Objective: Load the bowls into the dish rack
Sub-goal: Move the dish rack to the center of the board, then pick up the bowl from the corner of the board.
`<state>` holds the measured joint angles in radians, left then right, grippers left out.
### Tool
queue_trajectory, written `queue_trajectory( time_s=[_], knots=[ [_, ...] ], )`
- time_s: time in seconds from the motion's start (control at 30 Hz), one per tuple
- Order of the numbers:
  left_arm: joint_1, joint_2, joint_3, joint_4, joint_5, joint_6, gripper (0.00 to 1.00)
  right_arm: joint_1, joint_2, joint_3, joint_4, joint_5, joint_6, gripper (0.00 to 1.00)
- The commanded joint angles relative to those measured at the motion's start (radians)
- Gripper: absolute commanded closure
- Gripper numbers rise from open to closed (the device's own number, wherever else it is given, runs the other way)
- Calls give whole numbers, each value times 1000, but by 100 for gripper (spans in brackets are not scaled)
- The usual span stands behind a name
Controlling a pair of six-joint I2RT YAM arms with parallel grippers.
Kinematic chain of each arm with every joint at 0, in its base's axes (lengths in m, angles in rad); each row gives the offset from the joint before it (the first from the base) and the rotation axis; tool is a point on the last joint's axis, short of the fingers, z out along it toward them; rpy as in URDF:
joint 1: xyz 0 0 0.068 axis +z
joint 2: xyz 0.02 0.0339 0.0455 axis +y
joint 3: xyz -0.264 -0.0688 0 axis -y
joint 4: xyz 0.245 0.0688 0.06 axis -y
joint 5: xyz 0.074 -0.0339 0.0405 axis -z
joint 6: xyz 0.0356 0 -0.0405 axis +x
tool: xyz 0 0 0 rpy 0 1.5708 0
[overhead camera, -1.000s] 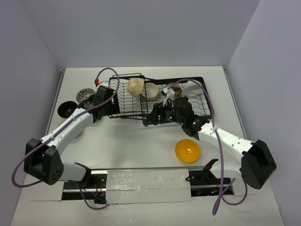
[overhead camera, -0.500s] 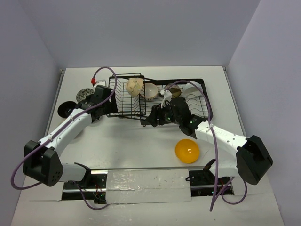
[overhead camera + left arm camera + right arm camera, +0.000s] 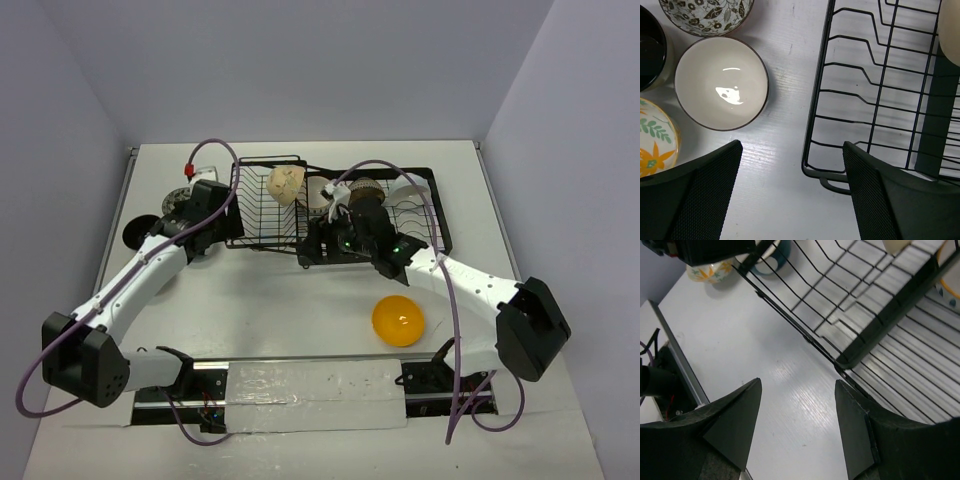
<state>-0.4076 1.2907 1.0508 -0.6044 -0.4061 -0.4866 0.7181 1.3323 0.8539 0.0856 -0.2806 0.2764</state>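
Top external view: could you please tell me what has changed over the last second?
The left gripper reached farther out and left, toward the bowls beside the dish rack. The right gripper shifted left along the rack's near edge. Both stayed open and empty; the orange-yellow bowl and the rack did not move.

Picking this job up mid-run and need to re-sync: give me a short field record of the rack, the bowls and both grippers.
rack: dish rack, far middle of table
in rack: cream bowl; others partly hidden
left of rack, on table: dark-rimmed white bowl, black bowl, leaf-patterned bowl, floral bowl
near side, on table: orange-yellow bowl
left gripper: open, empty, beside rack corner
right gripper: open, empty, at rack's edge
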Motion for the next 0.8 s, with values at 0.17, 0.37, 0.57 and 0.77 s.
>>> queue_trajectory(
  time_s=[0.17, 0.37, 0.57, 0.77],
  knots=[
    [-13, -122, 6, 49, 84, 60, 11, 18, 64, 171, -4, -43, -36, 32],
    [-14, -350, -26, 133, -28, -10, 11, 58, 163, 370, -87, -101, -108, 32],
    [-14, -540, -69, 135, -268, -89, 13, 133, 346, 641, -217, -134, -180, 32],
    [-14, -557, -64, 38, -448, -190, 12, 213, 603, 981, -409, -157, -264, 32]
  ],
)
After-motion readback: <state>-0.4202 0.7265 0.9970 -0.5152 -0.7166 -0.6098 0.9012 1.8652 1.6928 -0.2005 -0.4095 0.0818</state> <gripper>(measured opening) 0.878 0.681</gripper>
